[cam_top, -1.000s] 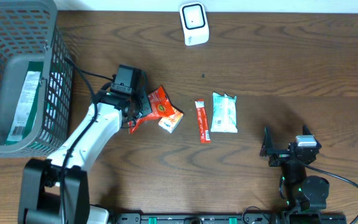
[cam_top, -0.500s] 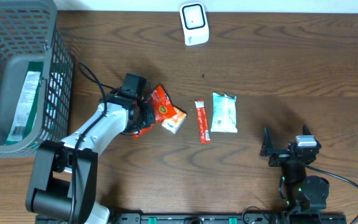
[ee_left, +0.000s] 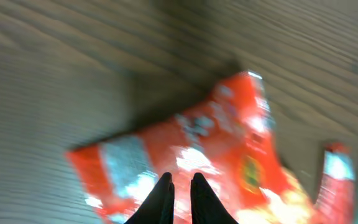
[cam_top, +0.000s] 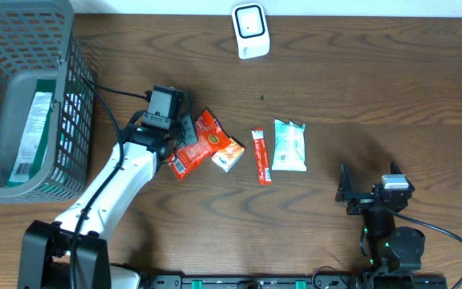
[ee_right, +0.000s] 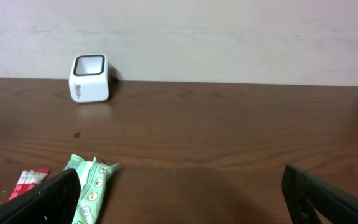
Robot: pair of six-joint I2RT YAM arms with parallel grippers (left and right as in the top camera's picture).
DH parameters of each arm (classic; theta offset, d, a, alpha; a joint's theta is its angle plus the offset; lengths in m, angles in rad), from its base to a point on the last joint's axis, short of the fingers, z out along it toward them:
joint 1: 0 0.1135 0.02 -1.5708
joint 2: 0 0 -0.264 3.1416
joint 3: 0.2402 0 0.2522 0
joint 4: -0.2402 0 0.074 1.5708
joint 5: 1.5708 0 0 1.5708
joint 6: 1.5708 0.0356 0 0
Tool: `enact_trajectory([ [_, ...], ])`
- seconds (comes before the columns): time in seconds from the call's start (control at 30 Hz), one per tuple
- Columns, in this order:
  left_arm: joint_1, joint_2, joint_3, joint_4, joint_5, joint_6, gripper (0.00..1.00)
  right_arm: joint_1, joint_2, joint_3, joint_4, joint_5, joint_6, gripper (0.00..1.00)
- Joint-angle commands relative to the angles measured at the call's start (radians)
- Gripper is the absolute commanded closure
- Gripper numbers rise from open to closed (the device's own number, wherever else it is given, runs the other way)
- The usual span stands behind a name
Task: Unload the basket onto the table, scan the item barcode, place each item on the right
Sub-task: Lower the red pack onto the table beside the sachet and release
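Observation:
A red snack packet [cam_top: 207, 144] with a white barcode patch lies tilted left of the table's centre. My left gripper [cam_top: 186, 138] is shut above it, holding nothing. The left wrist view is blurred: the two dark fingertips [ee_left: 181, 182] stand almost together over the red packet [ee_left: 229, 143]. The white scanner [cam_top: 249, 30] stands at the far edge, and shows in the right wrist view as the same scanner [ee_right: 90, 78] against the wall. My right gripper [cam_top: 345, 191] rests at the front right, open wide [ee_right: 179, 190] with nothing between its fingers.
A grey mesh basket [cam_top: 77, 96] at the left holds a green and white package [cam_top: 34, 128]. A small white and orange box [cam_top: 228, 158], a red stick sachet [cam_top: 261, 156] and a pale green pack [cam_top: 289, 145] lie mid-table.
The left arm has swung and the red packet has turned with it, its barcode end now pointing to the front left. The right arm has not moved.

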Motion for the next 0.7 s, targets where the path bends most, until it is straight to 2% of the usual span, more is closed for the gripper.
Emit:
enact_trajectory([
  [0.0,-0.001,0.044,0.002,-0.004,-0.24,0.029,0.88,-0.011,-0.002,-0.001,-0.003,-0.004,-0.011,0.01],
  [0.37,0.004,0.211,0.002,0.092,-0.247,0.061,0.88,-0.011,-0.002,-0.001,-0.003,-0.004,-0.011,0.01],
  [0.5,0.003,0.216,0.002,0.053,-0.13,0.061,0.87,-0.011,-0.001,-0.001,-0.003,-0.004,-0.011,0.01],
  [0.67,0.003,0.216,0.002,0.028,0.136,0.057,0.88,-0.011,-0.002,-0.001,-0.003,-0.004,-0.011,0.01],
])
